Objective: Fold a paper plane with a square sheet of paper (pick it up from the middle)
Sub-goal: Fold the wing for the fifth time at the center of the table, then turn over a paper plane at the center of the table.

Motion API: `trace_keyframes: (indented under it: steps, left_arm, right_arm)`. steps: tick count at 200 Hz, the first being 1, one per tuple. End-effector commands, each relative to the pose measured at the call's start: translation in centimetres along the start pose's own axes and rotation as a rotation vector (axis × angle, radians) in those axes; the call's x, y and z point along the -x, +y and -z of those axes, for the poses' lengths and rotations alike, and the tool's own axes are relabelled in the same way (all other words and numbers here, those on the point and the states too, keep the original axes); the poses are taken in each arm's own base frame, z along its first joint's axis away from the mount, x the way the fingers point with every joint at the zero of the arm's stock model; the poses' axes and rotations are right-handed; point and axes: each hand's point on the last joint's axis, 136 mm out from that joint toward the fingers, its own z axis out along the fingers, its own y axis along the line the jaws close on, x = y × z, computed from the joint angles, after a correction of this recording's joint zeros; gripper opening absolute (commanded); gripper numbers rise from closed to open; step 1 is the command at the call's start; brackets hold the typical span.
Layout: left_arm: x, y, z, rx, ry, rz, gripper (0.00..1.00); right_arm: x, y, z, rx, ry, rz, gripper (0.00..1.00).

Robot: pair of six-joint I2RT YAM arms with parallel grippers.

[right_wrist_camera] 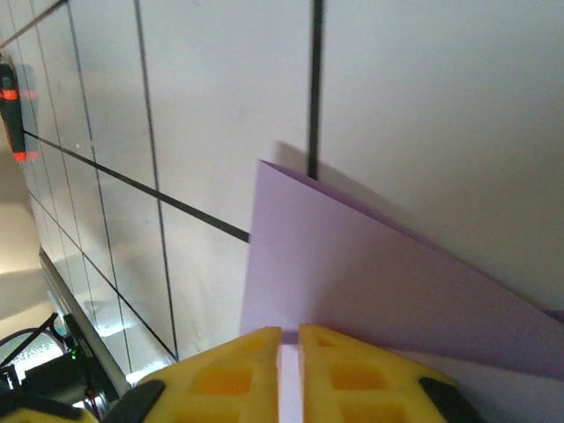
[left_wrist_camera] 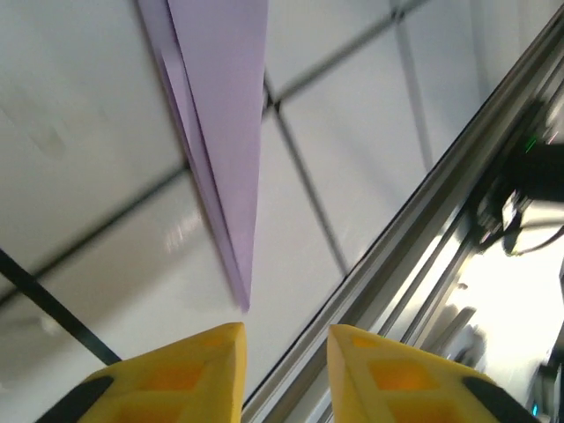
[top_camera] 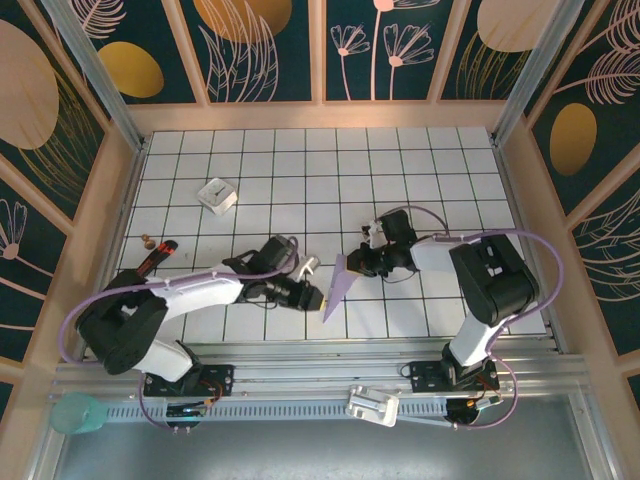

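Paper plane (top_camera: 338, 283) right of left hand (top_camera: 316, 297) (apart)

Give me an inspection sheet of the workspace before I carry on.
Surface: white tiled table, flat.
Job's things: paper plane, slim dart, tip toward the near rail.
Clutter: white block far left; red-black tool at the left edge.
Grippers: left gripper jaws apart, empty, short of the plane's tip; right gripper jaws slightly open at the plane.
Cables: lavender cables along both arms, off the paper.
Surroundings: patterned walls.
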Motion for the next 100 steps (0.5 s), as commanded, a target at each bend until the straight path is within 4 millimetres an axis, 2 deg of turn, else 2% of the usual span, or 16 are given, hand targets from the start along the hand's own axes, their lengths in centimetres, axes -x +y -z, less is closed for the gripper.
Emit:
trace_keyframes:
  steps: [1, 15, 33, 57, 67, 100]
  left_arm:
    - [4.6, -1.5, 1.1, -0.059, -0.180, 0.055, 0.36]
    - [6.1, -1.4, 0.9, -0.077, -0.221, 0.098, 0.38]
    - [7.6, 0.2, 0.2, -0.035, -0.250, 0.162, 0.39]
    - [9.0, 1.9, -1.1, -0.018, -0.260, 0.211, 0.41]
    - [9.4, 2.0, -1.9, -0.027, -0.249, 0.210, 0.41]
    - [10.4, 3.7, -4.2, 0.020, -0.210, 0.217, 0.40]
  right_arm:
    - [1.2, 1.4, 2.6, -0.037, -0.061, 0.077, 0.17]
    - [0.9, 1.1, 3.5, -0.083, -0.086, 0.066, 0.22]
    - [-0.1, 0.6, 4.2, -0.161, -0.118, 0.040, 0.25]
    - [-1.2, 0.1, 4.6, -0.233, -0.182, -0.008, 0.29]
    - [-1.3, -0.2, 4.8, -0.244, -0.211, -0.036, 0.32]
    - [-2.8, 0.2, 3.5, -0.230, -0.222, -0.064, 0.39]
